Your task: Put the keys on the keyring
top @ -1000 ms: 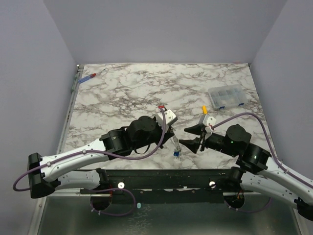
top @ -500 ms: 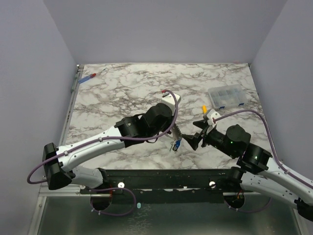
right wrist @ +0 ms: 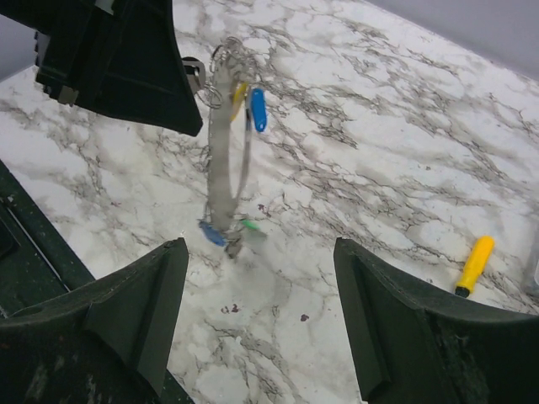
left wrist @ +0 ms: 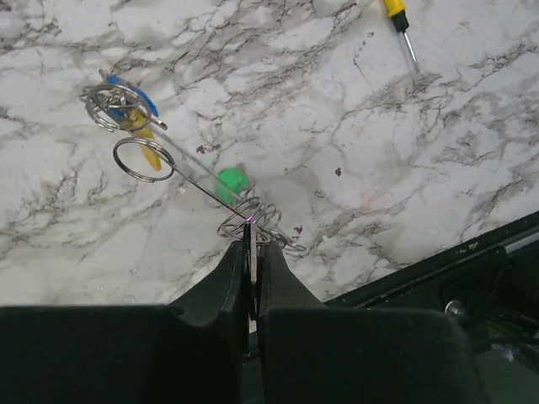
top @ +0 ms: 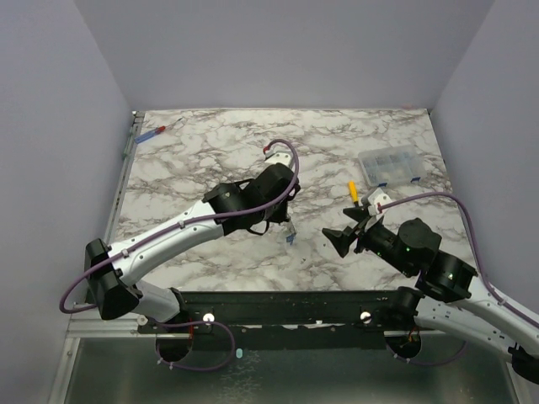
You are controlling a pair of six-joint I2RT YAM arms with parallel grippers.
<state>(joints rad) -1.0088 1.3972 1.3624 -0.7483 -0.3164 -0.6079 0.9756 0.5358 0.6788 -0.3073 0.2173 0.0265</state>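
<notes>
Left end effector [left wrist: 253,244] is pinched shut on the keyring [right wrist: 221,151], which hangs over the counter [top: 210,160] at the centre of the top view. Keys [right wrist: 258,109] capped blue, yellow and green dangle from it. Right end effector [right wrist: 259,248] gapes wide and empty, near it. Threading looks nearly done: no loose key shows, so lowering the bunch likely comes next. The ring is sharp in the left wrist view, its round opening clear.

Beyond the left gripper [left wrist: 251,244], the yellow screwdriver [left wrist: 397,17] is cut off at its handle by the frame edge. Ahead of the right gripper [right wrist: 257,261], the keyring [right wrist: 221,160] is blurred. From above, the keys [top: 290,236] are too small to distinguish.
</notes>
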